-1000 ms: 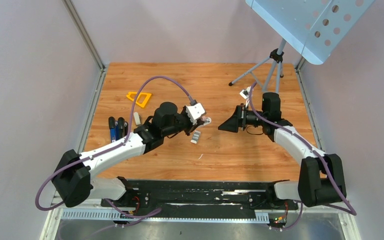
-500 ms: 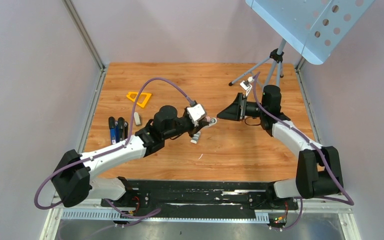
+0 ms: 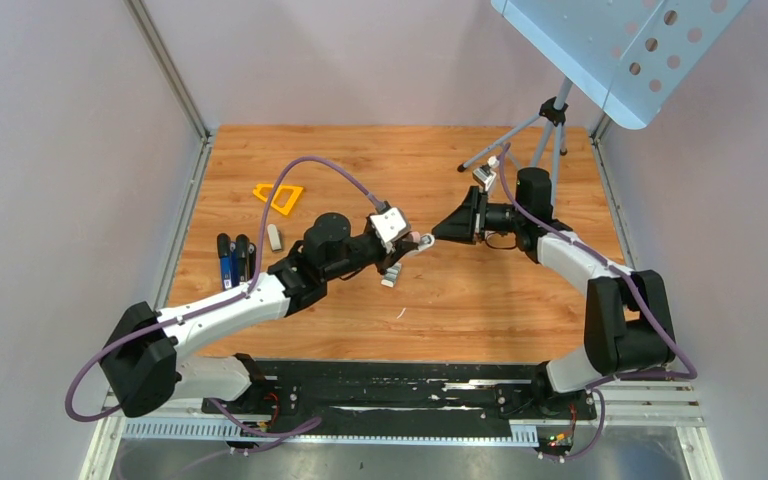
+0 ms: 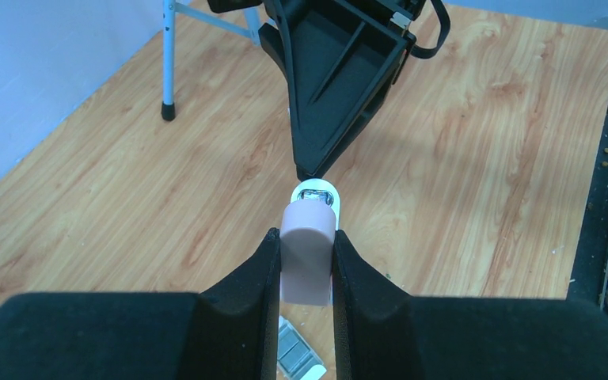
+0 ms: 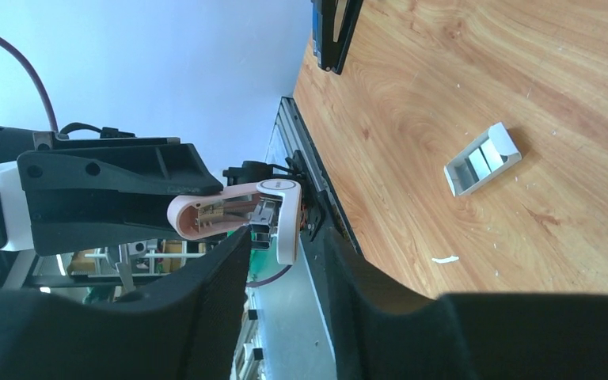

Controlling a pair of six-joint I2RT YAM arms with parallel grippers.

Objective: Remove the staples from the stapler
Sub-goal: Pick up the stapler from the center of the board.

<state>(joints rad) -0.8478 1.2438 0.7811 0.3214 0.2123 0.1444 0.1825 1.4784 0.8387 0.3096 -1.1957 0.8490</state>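
A wooden surface (image 3: 460, 300) inside pale walls, seen from above, with two robot arms reaching in from the near edge.

Around the work area:
- One orange plastic triangle (image 3: 280, 197) lies at the far left.
- One small white block (image 3: 274, 236) sits nearer than the triangle.
- A short row of black and blue markers (image 3: 232, 258) lies beside the block. Their exact count is hard to tell.
- One grey tripod (image 3: 540, 135) stands at the far right.
- One pale blue perforated panel (image 3: 620, 50) hangs over the tripod.
- One small white tray (image 5: 483, 158) holding two grey staple strips lies on the surface, just below the left arm's wrist.
- One tiny white scrap (image 5: 443, 259) lies near the tray.

Nothing stands between the two arms except the stapler itself.

One pink and white stapler (image 4: 307, 253) is held in the air above the middle of the surface. The left fingers (image 4: 260, 273) are clamped on its pink body from both sides. Its long axis runs across the surface from the left arm toward the right arm. Its white front end, with metal showing inside, points at the right arm. In the right wrist view it looks hinged open, with the metal staple channel visible between the pink and white parts.

The right fingers (image 5: 222, 273) are apart, one on each side of the stapler's front end. A gap shows on at least one side, so they are not clamped on it.
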